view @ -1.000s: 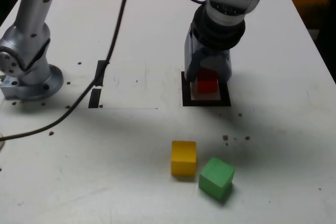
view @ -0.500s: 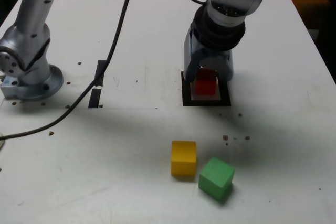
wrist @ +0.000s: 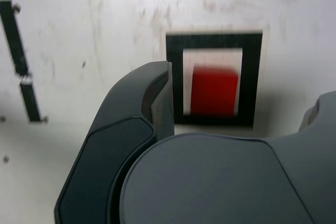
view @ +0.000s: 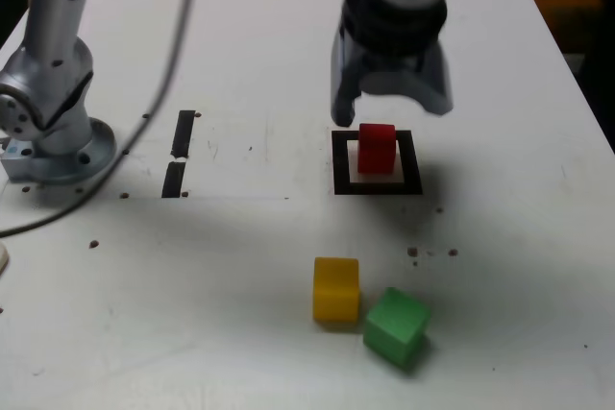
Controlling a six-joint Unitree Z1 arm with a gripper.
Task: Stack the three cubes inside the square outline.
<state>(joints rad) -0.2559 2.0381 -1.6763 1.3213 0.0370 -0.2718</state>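
Now the red cube (view: 377, 149) sits (jaws (view: 395, 110) spread wide) uncovered.

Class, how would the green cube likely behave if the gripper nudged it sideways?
The green cube would probably slide or swivel rather than roll, since its faces look flat. It seems stiff, with straight edges, and unlikely to tip, being squat.

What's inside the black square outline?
The red cube sits inside the outline, with pale surface showing around it. Nothing is on top of the cube; what lies directly beneath is covered.
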